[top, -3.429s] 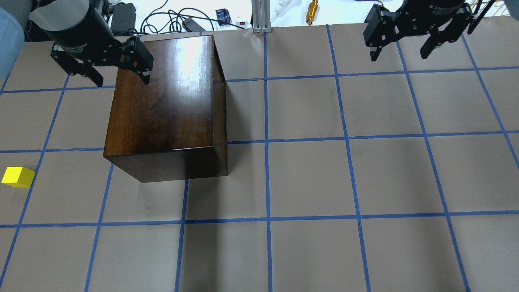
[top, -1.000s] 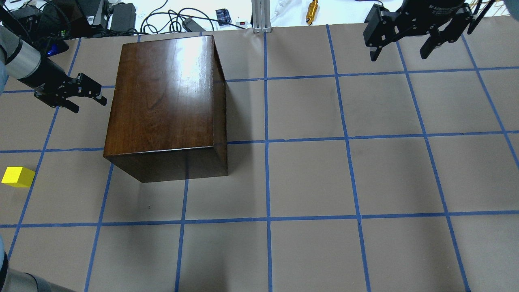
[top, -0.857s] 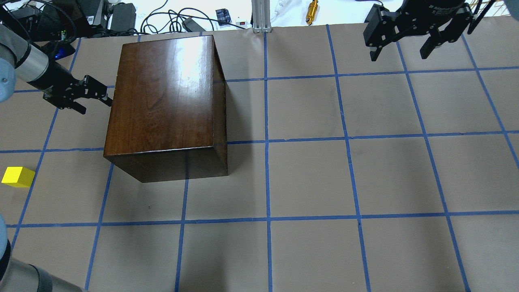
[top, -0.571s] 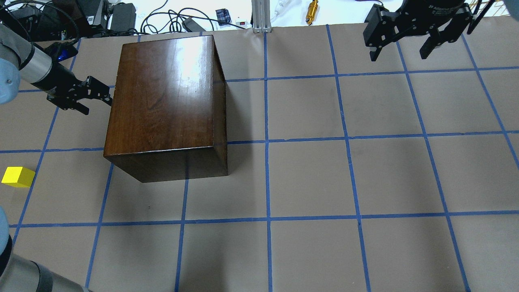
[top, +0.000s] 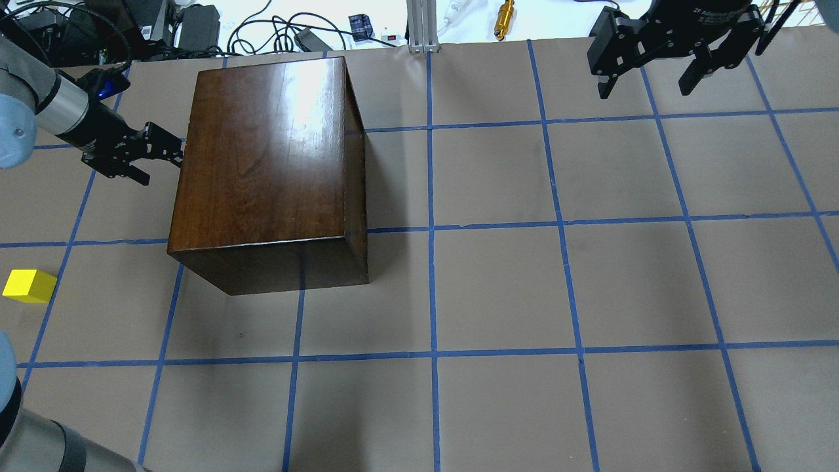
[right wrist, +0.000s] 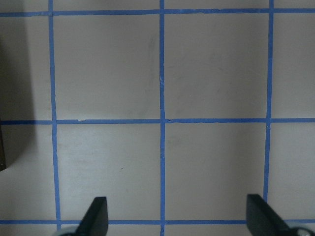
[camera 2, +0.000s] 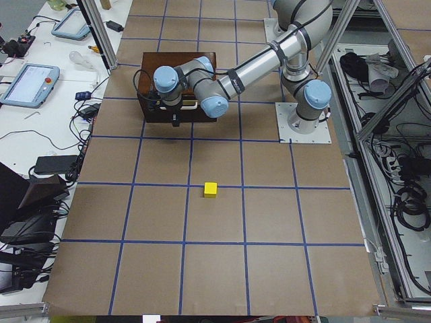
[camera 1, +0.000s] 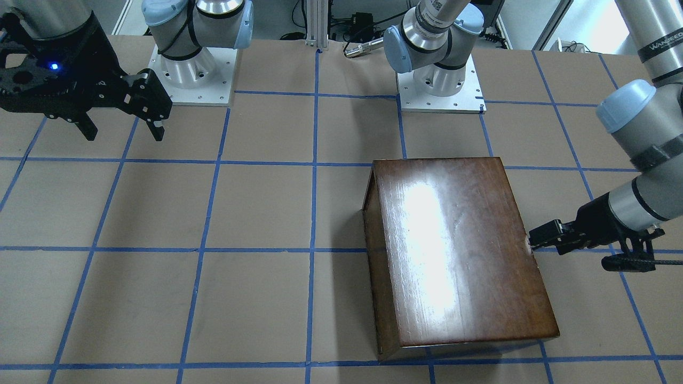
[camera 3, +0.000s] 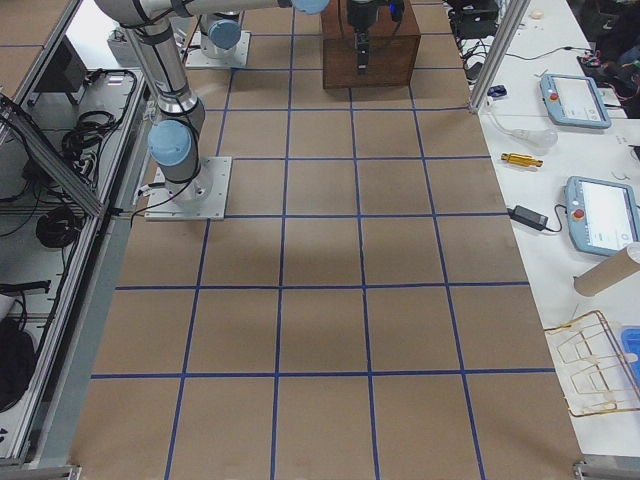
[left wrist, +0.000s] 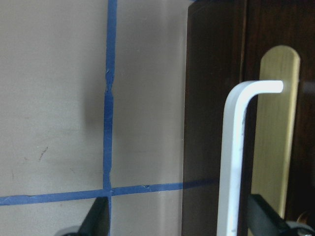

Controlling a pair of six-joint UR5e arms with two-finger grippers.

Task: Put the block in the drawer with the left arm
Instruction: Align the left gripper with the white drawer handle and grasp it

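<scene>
The yellow block [top: 27, 286] lies on the table near the left edge, well in front of my left gripper; it also shows in the exterior left view [camera 2: 211, 190]. The glossy dark-brown box [top: 269, 164] [camera 1: 459, 250] stands closed, and the drawer's pale tray is hidden inside. The left wrist view shows the drawer's dark front panel [left wrist: 211, 98] with its metal pull [left wrist: 236, 162]. My left gripper [top: 164, 164] [camera 1: 536, 242] [left wrist: 179, 221] is open at the box's left face, the pull between its fingers. My right gripper [top: 649, 72] [camera 1: 122, 125] [right wrist: 179, 219] is open and empty, high at the far right.
Cables, power bricks and a brass tool [top: 505, 18] lie past the table's far edge. The two arm bases [camera 1: 187, 69] [camera 1: 440, 80] stand at the robot side. Blue tape lines grid the brown table [top: 590, 282].
My left gripper has come down from above the box's far left corner and moved left, up to the box's left face. The block, the box and the right arm have not moved.
</scene>
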